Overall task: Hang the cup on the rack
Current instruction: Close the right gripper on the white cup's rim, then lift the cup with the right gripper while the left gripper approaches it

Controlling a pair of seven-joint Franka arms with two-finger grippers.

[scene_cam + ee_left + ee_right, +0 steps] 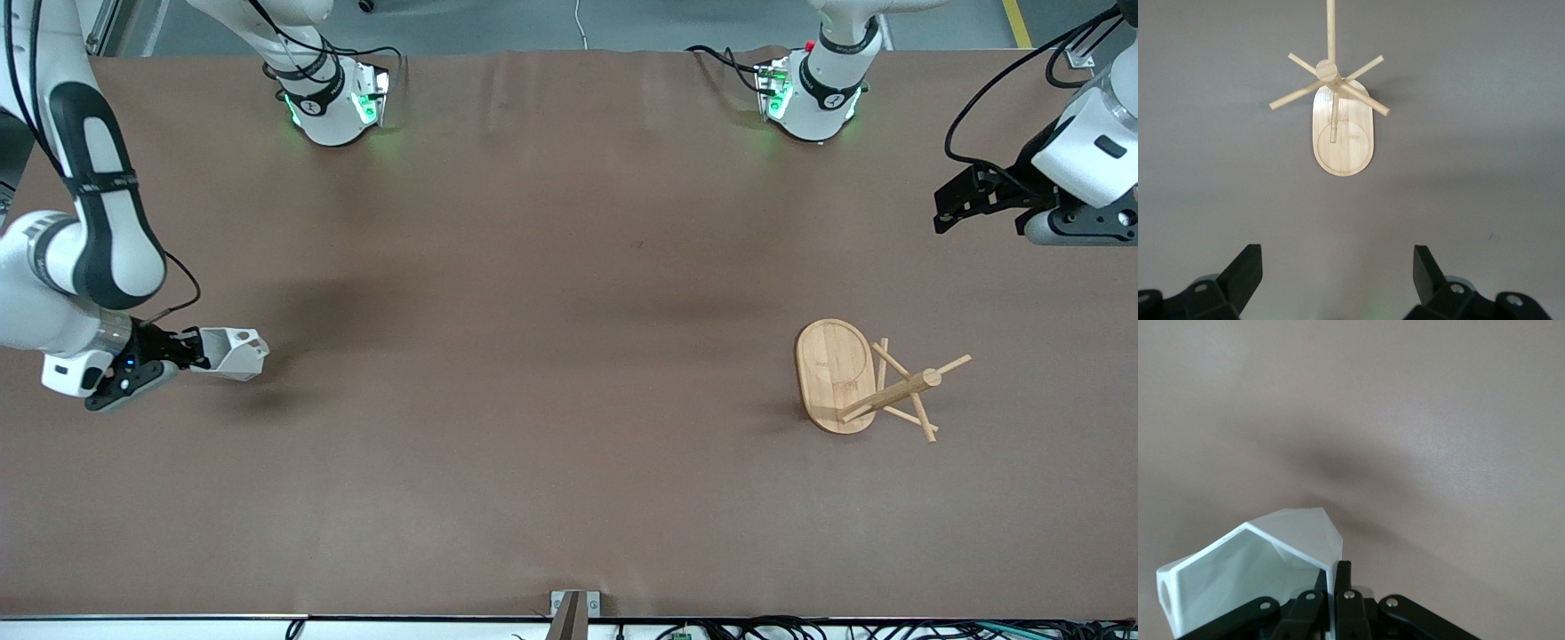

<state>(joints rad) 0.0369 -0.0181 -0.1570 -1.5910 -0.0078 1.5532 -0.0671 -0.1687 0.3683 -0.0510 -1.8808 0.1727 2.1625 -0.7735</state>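
Note:
The white faceted cup (pixel 233 352) is held by my right gripper (pixel 191 349) at the right arm's end of the table, a little above the brown surface. The fingers are shut on the cup's rim wall, seen in the right wrist view with the cup (pixel 1251 577) on its side and its handle hole at the edge. The bamboo rack (pixel 836 375) stands toward the left arm's end, its post and pegs pointing up at the camera. My left gripper (pixel 944 212) is open and empty, up at the table's edge at that end; the rack (pixel 1342 133) shows in its wrist view.
The brown table cover (pixel 551 356) carries nothing else between the cup and the rack. The arms' bases (pixel 333 98) stand along the edge farthest from the front camera.

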